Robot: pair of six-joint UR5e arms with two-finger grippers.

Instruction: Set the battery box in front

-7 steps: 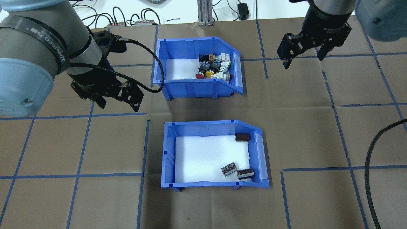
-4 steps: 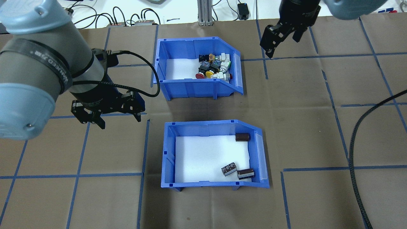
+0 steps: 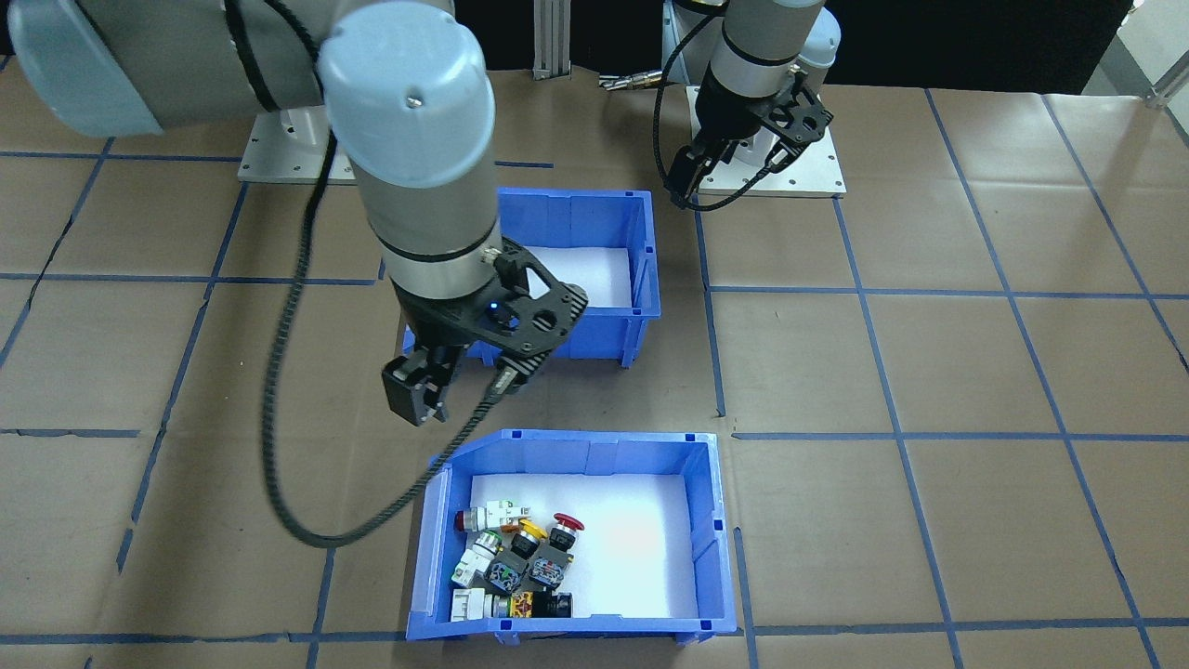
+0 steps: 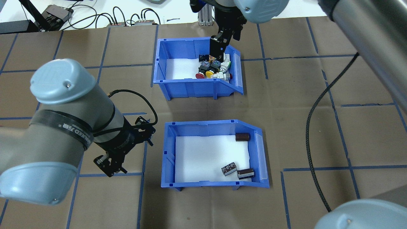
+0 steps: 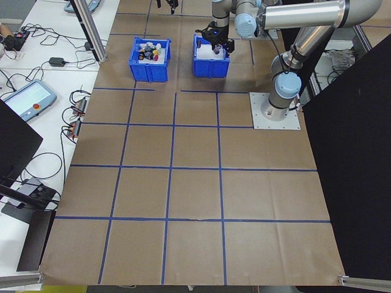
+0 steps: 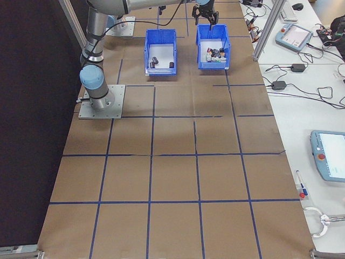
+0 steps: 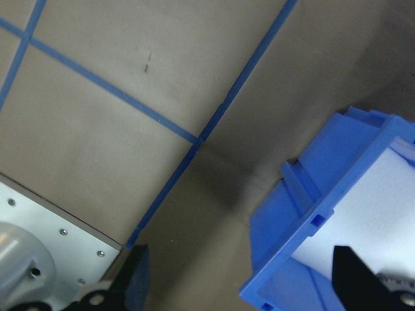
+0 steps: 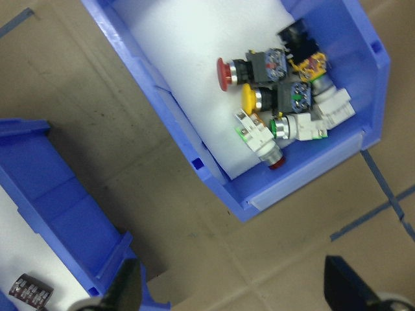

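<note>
Sitting on the near part of the desk [image 4: 302, 127], the battery box [image 4: 168, 159] holds three dark cylinders [image 4: 243, 137] on white foam, directly in front of the switch bin [image 4: 160, 66]. Just left of its wall hangs the left pincer [image 4: 125, 149], jaws apart and empty. Over the far bin's switches hovers the right pincer [image 4: 222, 38], also released.

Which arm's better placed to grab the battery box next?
Left, likely. The left gripper sits just beside the battery box, at its tall back wall. The right gripper hangs over the switch bin farther away.
</note>
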